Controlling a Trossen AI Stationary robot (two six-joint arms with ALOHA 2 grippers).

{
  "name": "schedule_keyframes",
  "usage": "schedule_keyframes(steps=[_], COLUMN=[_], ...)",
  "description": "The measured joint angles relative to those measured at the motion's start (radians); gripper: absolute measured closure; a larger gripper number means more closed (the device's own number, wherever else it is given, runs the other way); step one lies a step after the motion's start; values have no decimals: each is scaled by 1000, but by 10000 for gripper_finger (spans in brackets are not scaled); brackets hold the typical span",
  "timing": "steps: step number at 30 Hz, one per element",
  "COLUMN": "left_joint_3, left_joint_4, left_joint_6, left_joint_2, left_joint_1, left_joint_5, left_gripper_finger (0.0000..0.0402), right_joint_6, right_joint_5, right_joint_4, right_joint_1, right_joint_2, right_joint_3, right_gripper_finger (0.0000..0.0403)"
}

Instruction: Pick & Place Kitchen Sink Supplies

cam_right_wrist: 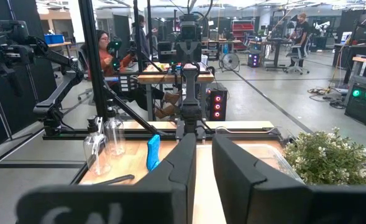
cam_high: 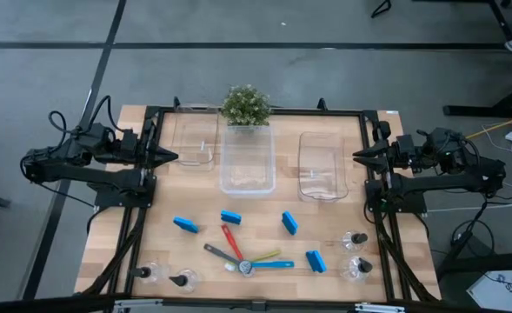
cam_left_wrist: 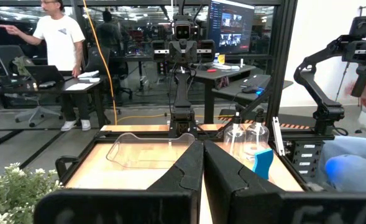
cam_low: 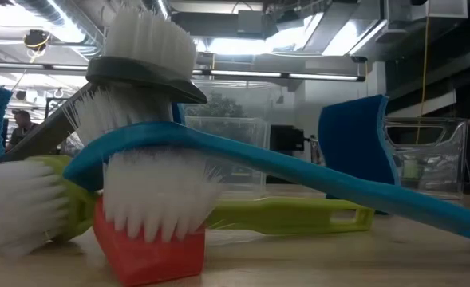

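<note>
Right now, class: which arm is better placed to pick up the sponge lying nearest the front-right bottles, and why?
Probably the right. That blue sponge lies on the right half of the table, beside two pump bottles. The right gripper waits at that side's edge; the left gripper would have to cross the brushes.

In the low view, brush heads (cam_low: 151,187) fill the left half of the frame, with the bottles out of view; the blue handle (cam_low: 362,187) runs off the edge.

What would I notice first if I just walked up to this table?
Probably the brushes, crossed in a heap at the table's front middle, with blue sponges scattered around them. Behind them stand three clear bins and a green plant, with an arm waiting at each side.
</note>
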Motion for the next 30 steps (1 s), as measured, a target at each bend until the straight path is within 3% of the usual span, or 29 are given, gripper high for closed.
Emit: schedule_keyframes(steps=[10,19,23,30], left_joint_3=[0,0,0,0], left_joint_4=[0,0,0,0], left_joint_6=[0,0,0,0], left_joint_2=[0,0,0,0], left_joint_1=[0,0,0,0], left_joint_5=[0,0,0,0], left_gripper_finger=[396,395,395,395], right_joint_6=[17,403,560,503], right_joint_5=[0,-16,-158,-368], right_joint_4=[0,-3,-60,-196], right_joint_1=[0,0,0,0], right_joint_2=[0,0,-11,-10], right_joint_3=[0,0,-6,-6], right_gripper_finger=[347,347,347,347])
